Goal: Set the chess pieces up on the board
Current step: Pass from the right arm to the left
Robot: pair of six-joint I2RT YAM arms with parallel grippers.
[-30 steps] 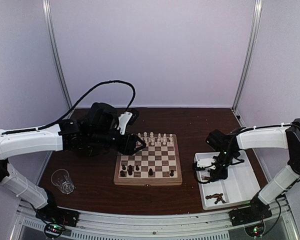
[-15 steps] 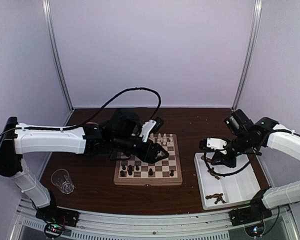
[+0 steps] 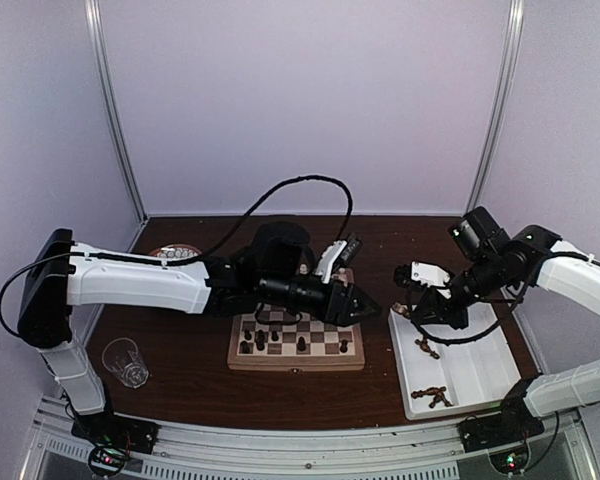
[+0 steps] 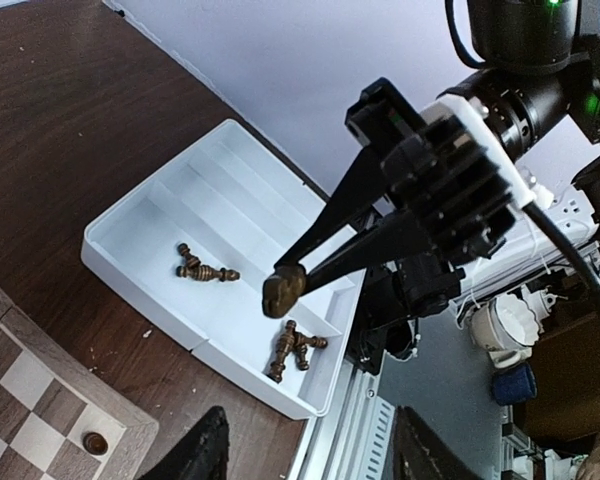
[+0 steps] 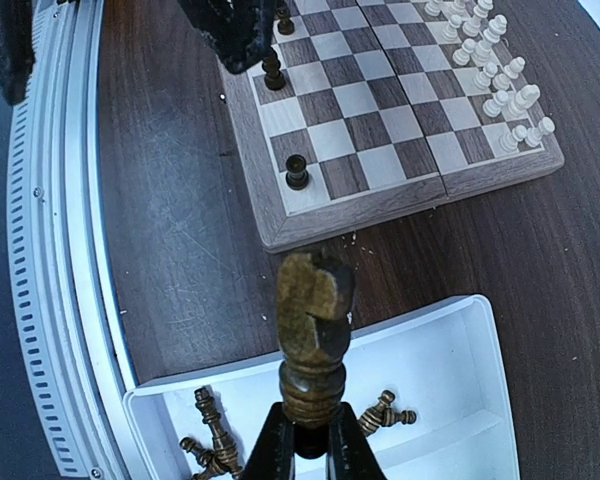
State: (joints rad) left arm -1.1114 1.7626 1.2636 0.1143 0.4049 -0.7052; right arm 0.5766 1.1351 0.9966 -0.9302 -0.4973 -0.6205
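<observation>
Right gripper [image 3: 417,311] is clamped on the base of a dark brown wooden chess piece [image 5: 315,335], held tipped over in the air above the left edge of the white divided plastic tray [image 3: 472,380]. Left gripper [image 3: 367,311] has its jaws parted with nothing between them, over the right edge of the checkered wooden chessboard [image 3: 296,362]. The chessboard sits mid-surface. Cream-white chessmen [image 5: 490,75] line its far edge.

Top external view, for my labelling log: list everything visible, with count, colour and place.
board: one, tan-brown checkered, table centre.
cream pieces: many, board's far edge.
dark pieces on board: several, near edge.
tray: one, white, right of board.
dark pieces in tray: several, lying flat.
held piece: one, dark brown, in right gripper.
glass: one, clear, near left.
dish: one, round, far left.
table: one, dark brown.
left gripper: open, over board's right edge.
right gripper: shut on held piece.
</observation>
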